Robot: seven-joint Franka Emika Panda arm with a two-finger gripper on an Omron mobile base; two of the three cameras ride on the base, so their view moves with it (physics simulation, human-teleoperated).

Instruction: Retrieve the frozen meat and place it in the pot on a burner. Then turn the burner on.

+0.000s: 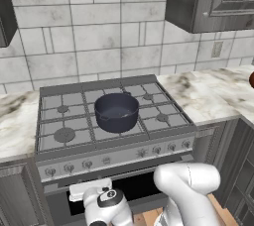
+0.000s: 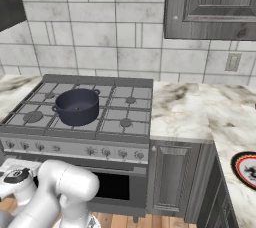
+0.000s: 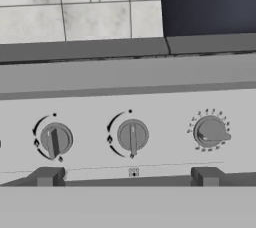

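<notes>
Pot (image 1: 116, 112) sits mid-stove (image 1: 59, 121); meat not visible. Gripper (image 3: 128, 179) spread, empty, facing the knobs (image 3: 132, 136). Looks like the burner step: pick the pot's knob, close, twist.

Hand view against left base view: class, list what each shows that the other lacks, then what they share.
Hand view alone: close detail of three knobs, the middle one with its pointer upright, and the tool's open tips. Left base view alone: the whole stove, the marble counter and the arm's elbow. Both: the pot on the stove, the tiled wall and the knob row.
</notes>
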